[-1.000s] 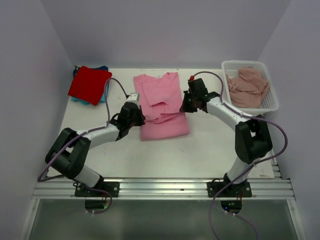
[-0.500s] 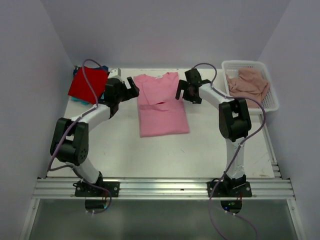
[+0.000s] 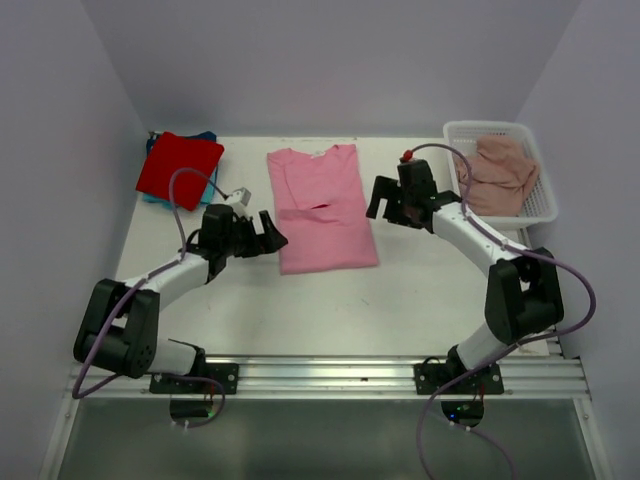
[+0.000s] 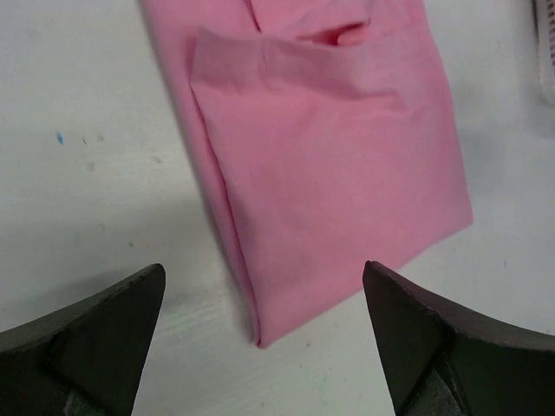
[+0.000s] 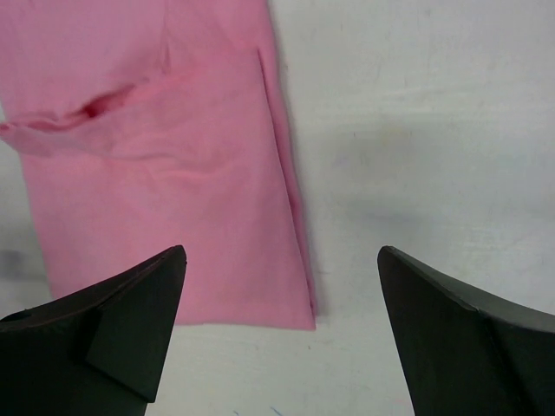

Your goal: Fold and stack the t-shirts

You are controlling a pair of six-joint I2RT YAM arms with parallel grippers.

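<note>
The left pincer (image 3: 271, 232) and right pincer (image 3: 384, 209) have opened on either side of the t-shirt. On the white counter (image 3: 400, 300), between pale lilac walls (image 3: 320, 70), the bright pink t-shirt (image 3: 322, 212) lies centred, sleeves folded in, a narrow oblong. The pincers flank it at 8 and 3 o'clock, both spread wide, empty.

Plain pale lavender walls (image 3: 330, 60) enclose a flat white tabletop (image 3: 400, 300); a silver metal rail (image 3: 330, 372) edges it, perhaps grey flooring (image 3: 320, 440) below.
</note>
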